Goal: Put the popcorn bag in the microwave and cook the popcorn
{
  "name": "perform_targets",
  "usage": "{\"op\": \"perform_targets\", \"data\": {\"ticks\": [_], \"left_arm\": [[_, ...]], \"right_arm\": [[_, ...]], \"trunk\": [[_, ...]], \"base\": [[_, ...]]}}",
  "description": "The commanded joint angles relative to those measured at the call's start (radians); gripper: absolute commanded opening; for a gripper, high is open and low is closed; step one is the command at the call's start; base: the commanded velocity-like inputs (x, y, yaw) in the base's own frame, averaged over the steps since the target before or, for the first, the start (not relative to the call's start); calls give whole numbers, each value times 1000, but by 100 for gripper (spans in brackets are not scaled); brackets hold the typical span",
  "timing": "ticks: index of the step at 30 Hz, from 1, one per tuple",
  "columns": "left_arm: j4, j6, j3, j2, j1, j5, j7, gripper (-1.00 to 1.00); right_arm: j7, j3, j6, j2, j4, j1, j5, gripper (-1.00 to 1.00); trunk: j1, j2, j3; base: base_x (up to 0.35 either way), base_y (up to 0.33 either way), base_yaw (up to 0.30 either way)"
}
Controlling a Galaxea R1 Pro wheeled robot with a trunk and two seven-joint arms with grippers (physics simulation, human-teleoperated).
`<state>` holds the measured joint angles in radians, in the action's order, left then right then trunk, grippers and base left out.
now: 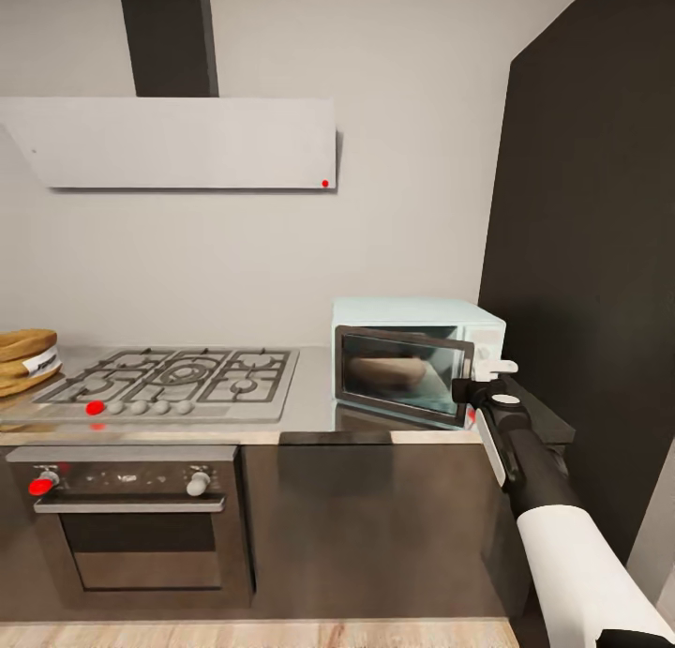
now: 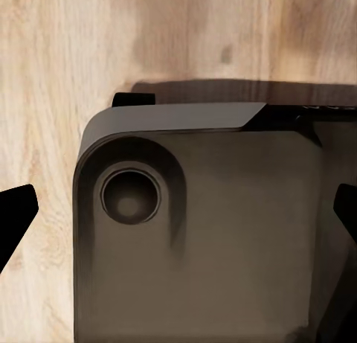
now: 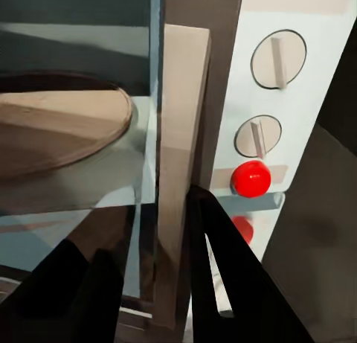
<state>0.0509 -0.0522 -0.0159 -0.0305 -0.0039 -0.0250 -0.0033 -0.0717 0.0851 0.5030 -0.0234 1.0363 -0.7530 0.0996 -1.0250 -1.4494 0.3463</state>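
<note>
Jaws. Right gripper [image 3: 152, 276]: two dark fingers [image 3: 223, 268] spread apart, straddling the free edge of the microwave door [image 3: 182, 157], one finger on the glass side and one on the panel side; whether they press the edge cannot be told. In the head view the right gripper [image 1: 483, 385] sits at centre right, at the front right corner of the microwave [image 1: 417, 357]. Left gripper [image 2: 178, 216]: one black fingertip at each side edge of its wrist view, spread wide with nothing between them, above the robot's dark base [image 2: 208, 239] and the wood floor [image 2: 44, 97].

Counts, left to right in the head view. One stack of bread [image 1: 26, 357] at the far left edge. One gas hob [image 1: 173, 381] with a row of front knobs, one of them red. One built-in oven [image 1: 131, 517] below it, with two knobs, the left red. One range hood [image 1: 178, 142] at upper left, with one red dot. One microwave with two knobs [image 3: 277, 59] and one red light [image 3: 250, 178].

The popcorn bag [image 1: 389, 374] lies as a tan shape behind the microwave glass; in the right wrist view the popcorn bag [image 3: 59, 131] shows inside on the chamber floor.

Edges and room. The bench [image 1: 314, 399] is bare steel between hob and microwave. The microwave stands just beside a dark wall panel [image 1: 586, 235] at right, with a narrow gap.
</note>
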Motion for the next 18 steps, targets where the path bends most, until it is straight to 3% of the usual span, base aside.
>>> {"op": "perform_targets", "data": {"ticks": [1, 5, 6, 16, 18], "left_arm": [[-1, -3, -1, 0, -1, -3, -1, 100], [0, -3, -1, 0, -1, -3, 0, 100], [-1, -3, -1, 0, -1, -3, 0, 100], [-1, -3, -1, 0, -1, -3, 0, 100], [-1, -3, -1, 0, -1, -3, 0, 100]], "right_arm": [[6, -45, 5, 0, 1, 0, -23, -100], [6, -45, 6, -1, 1, 0, -23, -100], [6, -45, 6, 0, 2, 0, -23, 100], [8, -46, 63, -1, 12, 2, -25, 100], [22, -49, 75, -3, 63, 53, -24, 100]], "trunk": [[0, -1, 1], [0, -1, 1], [0, -1, 1], [0, -1, 1], [0, -1, 1]], "base": [[-2, 1, 0], [0, 0, 0], [0, 0, 0], [0, 0, 0], [0, 0, 0]]}}
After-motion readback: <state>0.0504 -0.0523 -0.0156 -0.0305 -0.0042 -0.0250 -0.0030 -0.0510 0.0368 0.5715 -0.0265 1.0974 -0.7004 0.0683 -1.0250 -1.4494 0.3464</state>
